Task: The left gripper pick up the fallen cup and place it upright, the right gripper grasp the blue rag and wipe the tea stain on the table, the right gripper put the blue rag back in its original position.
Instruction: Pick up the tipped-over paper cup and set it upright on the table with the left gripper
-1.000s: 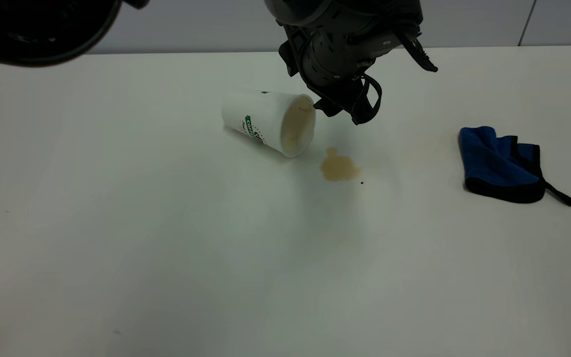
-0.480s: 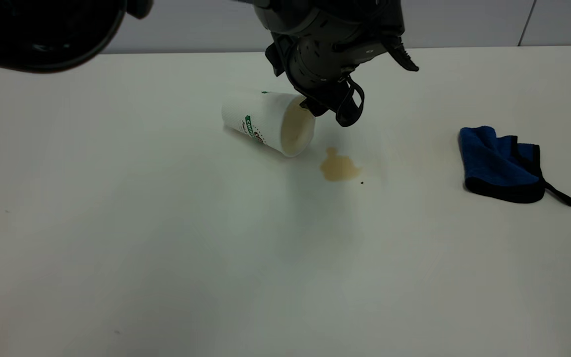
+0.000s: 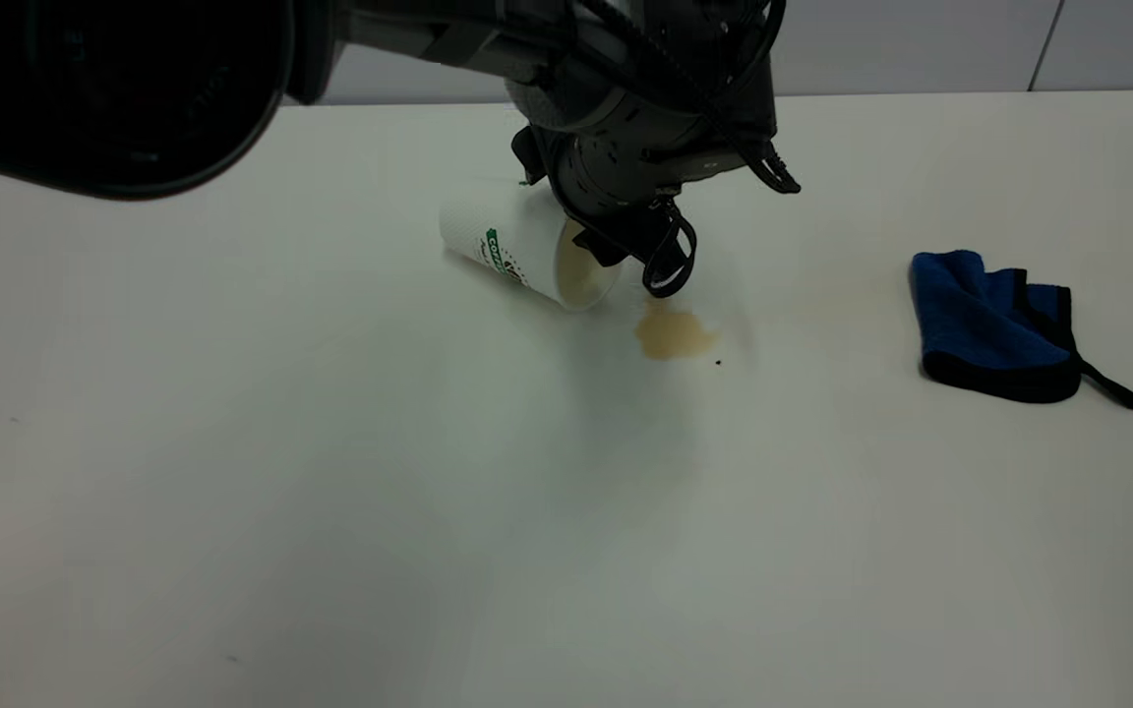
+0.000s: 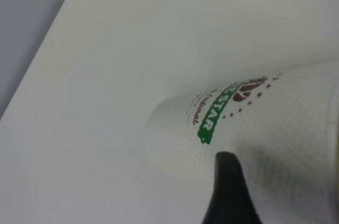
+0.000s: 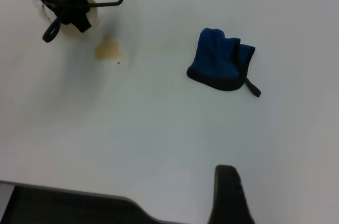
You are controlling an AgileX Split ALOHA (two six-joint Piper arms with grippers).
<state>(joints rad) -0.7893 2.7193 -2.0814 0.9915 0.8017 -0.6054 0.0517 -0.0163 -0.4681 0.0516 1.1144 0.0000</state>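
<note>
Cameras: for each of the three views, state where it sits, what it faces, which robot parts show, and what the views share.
Exterior view: above the table, facing the left arm; shows the left gripper at the cup mouth.
Left wrist view: close over the fallen cup; one black fingertip shows.
Right wrist view: high above the table, looking down on the blue rag and tea stain; one fingertip shows.
Shared: exterior and right wrist views both show rag, stain and left gripper.

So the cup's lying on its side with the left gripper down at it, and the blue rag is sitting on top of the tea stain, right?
Not quite: the blue rag lies apart from the tea stain, as the exterior view shows. The cup does lie on its side, left gripper at it.
</note>
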